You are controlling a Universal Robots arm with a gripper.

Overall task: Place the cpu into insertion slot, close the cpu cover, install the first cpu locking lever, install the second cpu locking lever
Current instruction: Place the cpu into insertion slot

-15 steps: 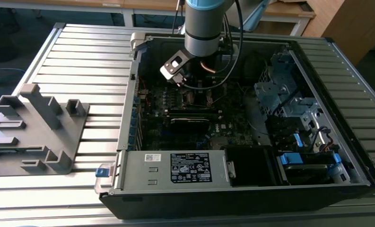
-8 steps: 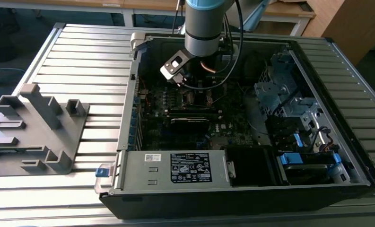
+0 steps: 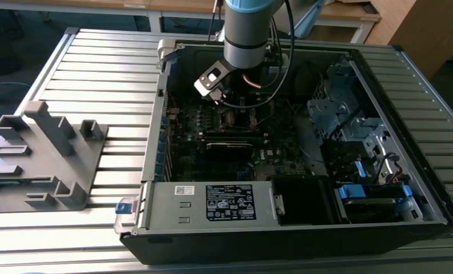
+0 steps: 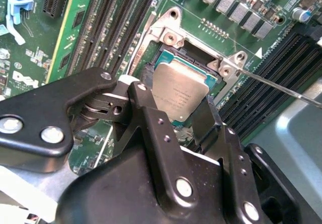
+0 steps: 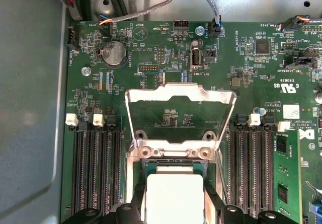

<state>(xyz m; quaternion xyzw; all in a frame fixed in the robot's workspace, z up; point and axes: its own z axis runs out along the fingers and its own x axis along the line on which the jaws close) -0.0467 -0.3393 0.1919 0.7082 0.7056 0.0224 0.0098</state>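
Grey metal shines on top of the cpu [image 4: 181,95], which is pinched between the two black fingers [image 4: 148,116]. They are closed on its sides so it cannot tip or slip. The cpu is right over the insertion slot [image 4: 176,59], low in it or just above it; I cannot tell if it touches. The cpu cover [image 5: 146,93] stands swung up and open, so the way in is free. A thin lever [image 4: 276,85] sticks out to the side, so nothing holds the cover down.

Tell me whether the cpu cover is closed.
No: in the first wrist view the cover stands swung open, with the board showing through its window.
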